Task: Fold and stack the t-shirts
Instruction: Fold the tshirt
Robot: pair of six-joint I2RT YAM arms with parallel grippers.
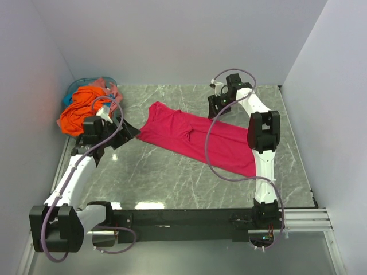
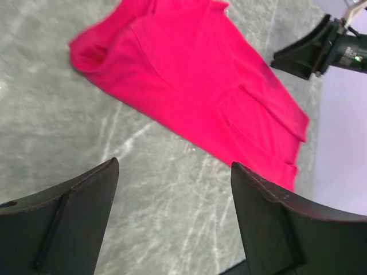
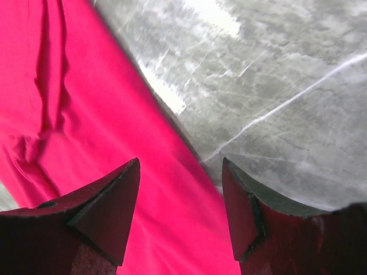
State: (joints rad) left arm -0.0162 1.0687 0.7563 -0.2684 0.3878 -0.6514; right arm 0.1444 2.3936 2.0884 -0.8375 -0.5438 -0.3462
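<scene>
Four t-shirts were in view, only one of them out on the marble-patterned table (image 1: 166,177). The crimson-pink t-shirt (image 1: 198,137) lay flat as a long band running diagonally, from its far-left end near the table's middle to its near-right end. There the right arm's upper link crossed in front of it in the top view. Creases and a folded-over flap showed along its middle in the left wrist view (image 2: 195,86).

The orange t-shirt (image 1: 80,112) sat bunched in a heap at the far-left corner. A bit of salmon-pink t-shirt (image 1: 106,83) peeked out behind it. Both rested in or over the teal basket (image 1: 75,87), whose rim showed only partly.

The left gripper (image 1: 131,134) hung just off the crimson shirt's far-left end, its jaws spread wide with nothing between them. From its own camera (image 2: 175,189) only bare table lay between the fingers (image 2: 69,229), with the shirt beyond. The right gripper (image 1: 217,110) stood beside the shirt's far long edge. It too was released, jaws apart and holding nothing. In its own view (image 3: 180,189) one finger (image 3: 97,217) hovered over red cloth and the other over bare stone. Whether the tips touched the cloth could not be told.
</scene>
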